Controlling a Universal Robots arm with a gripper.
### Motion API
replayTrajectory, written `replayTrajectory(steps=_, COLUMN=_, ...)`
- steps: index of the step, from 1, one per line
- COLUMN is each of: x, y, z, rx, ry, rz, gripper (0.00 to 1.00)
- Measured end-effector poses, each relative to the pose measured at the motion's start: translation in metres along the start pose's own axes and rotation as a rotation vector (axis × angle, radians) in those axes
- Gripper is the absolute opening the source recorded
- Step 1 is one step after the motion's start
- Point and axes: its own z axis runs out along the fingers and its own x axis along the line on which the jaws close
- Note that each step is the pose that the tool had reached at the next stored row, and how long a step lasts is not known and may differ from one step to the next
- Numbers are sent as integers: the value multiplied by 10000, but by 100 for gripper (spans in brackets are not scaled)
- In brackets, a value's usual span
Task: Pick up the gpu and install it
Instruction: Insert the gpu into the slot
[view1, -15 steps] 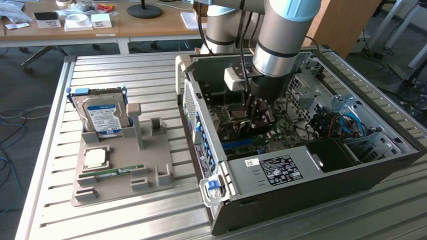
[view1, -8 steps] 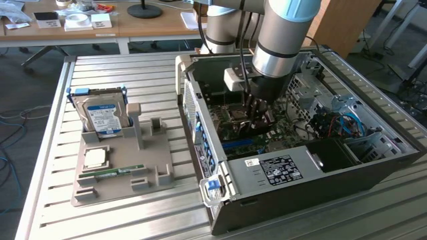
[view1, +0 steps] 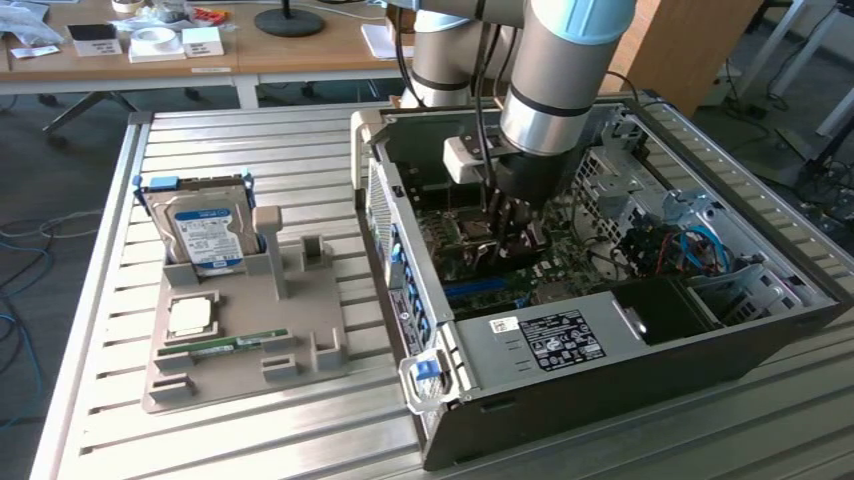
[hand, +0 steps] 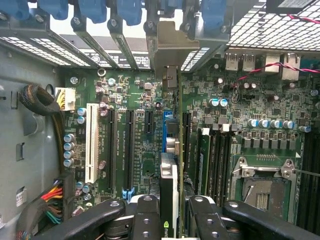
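Observation:
The gpu (hand: 169, 176) shows edge-on as a thin card with a green logo patch, and my gripper (hand: 170, 212) is shut on it, one black finger on each side. The card runs along the blue slot (hand: 164, 125) of the motherboard (hand: 140, 100). Its silvery end bracket (hand: 172, 47) stands at the case's rear slot openings. Whether the card sits fully in the slot I cannot tell. In the exterior view the arm reaches straight down into the open computer case (view1: 601, 345), with the gripper (view1: 511, 228) low over the board.
On the exterior view's left a beige holder (view1: 240, 355) carries an upright hard drive (view1: 203, 228), a RAM stick (view1: 220, 347) and a CPU (view1: 191, 316). Inside the case are a cable bundle (hand: 42, 105), a white slot (hand: 91, 142), the CPU socket (hand: 262, 187) and blue cables (view1: 687, 250).

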Motion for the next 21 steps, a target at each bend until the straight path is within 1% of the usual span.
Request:
replayTrajectory(steps=6, x=13, y=5, z=0, rx=1, ry=0, rz=2, gripper=27)
replayTrajectory(steps=16, x=12, y=67, z=0, rx=23, ry=0, rz=1, gripper=27)
replayTrajectory(steps=21, x=16, y=75, z=0, rx=25, ry=0, rz=0, gripper=27)
